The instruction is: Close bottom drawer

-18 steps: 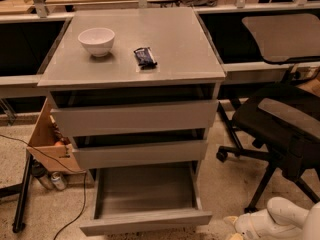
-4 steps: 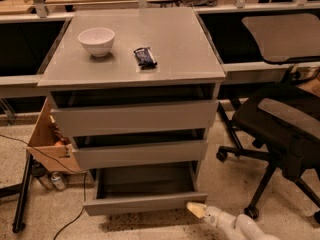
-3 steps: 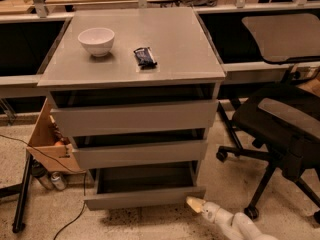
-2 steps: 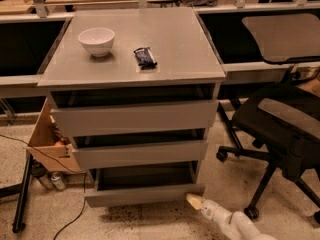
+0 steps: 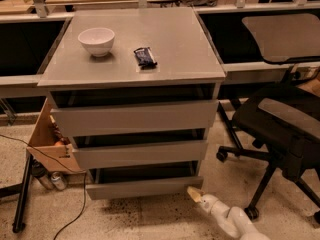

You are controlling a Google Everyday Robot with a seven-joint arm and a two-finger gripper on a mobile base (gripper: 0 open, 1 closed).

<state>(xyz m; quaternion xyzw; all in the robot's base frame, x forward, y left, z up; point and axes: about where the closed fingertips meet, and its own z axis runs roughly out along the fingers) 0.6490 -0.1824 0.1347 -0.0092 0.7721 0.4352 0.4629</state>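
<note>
My end effector [image 5: 194,192] is low near the floor [image 5: 150,219], at the lower right corner of the bottom drawer [image 5: 142,186]; its tip tapers to a single point, so I read it as closed, with nothing gripped; whether the tip touches the drawer front or sits just beside it, I cannot tell; my white arm [image 5: 232,220] runs back from it toward the lower right edge of the view. The bottom drawer is the lowest of three in the grey cabinet [image 5: 210,109], with a plain short front; it is almost in, and a dark gap shows above its front; the middle drawer [image 5: 140,154] and top drawer [image 5: 135,117] above it have taller fronts, each with a dark gap over it. On the counter [image 5: 175,44] that forms the cabinet's top stands a white bowl [image 5: 96,40] toward the back left, upright; a dark packet [image 5: 145,57] lies flat near the middle, well apart from the bowl. To the cabinet's right stands a black office chair [image 5: 285,124], its wheeled base near my arm; to the left a cardboard box [image 5: 47,141] leans beside the cabinet, with two cans [image 5: 59,180] standing on the floor below it; a black stand leg [image 5: 22,199] and a thin cable [image 5: 70,216] cross the floor at far left.
</note>
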